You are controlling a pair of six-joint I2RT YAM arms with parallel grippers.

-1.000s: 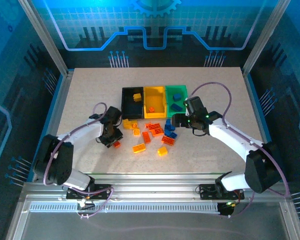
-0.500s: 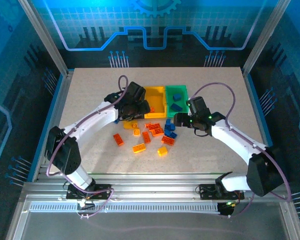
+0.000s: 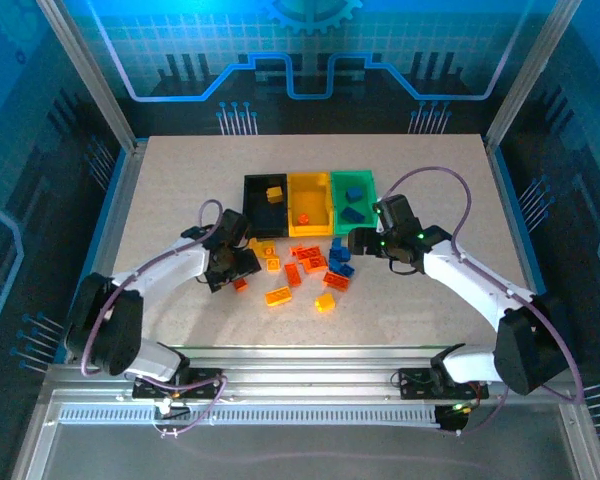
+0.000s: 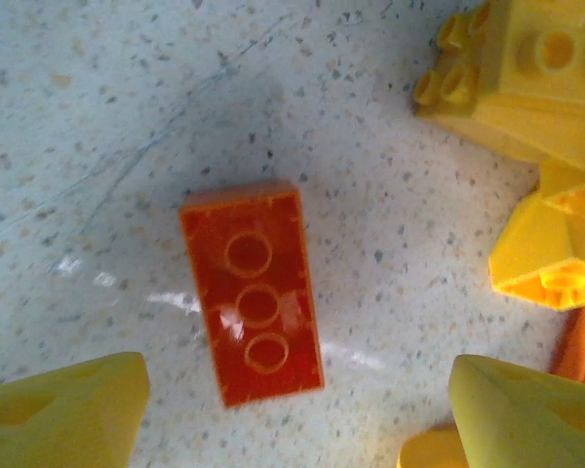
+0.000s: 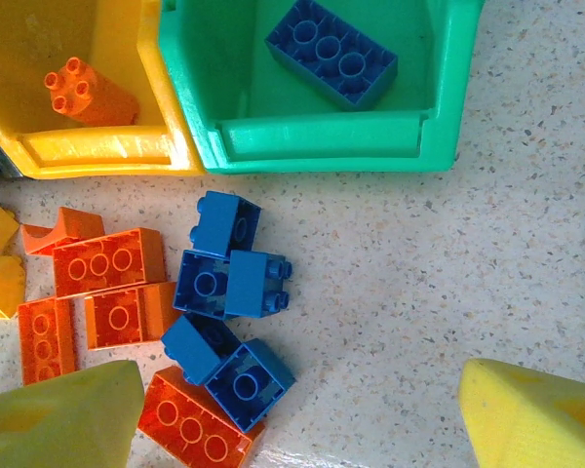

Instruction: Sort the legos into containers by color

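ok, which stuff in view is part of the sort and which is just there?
Job: loose yellow, orange-red and blue legos; black bin; yellow bin; green bin.
Not job: table; purple cable; aluminium frame.

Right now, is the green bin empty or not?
Not empty: a blue brick lies studs down on the floor of the green bin.

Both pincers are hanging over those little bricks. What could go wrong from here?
1. The left pincer is open over a lone orange-red brick lying slightly askew; closing could twist it or let it slip.
2. Yellow bricks lie close by and might get nudged.
3. The right pincer is open over blue bricks packed against each other and orange-red ones; it might catch two or a wrong colour.
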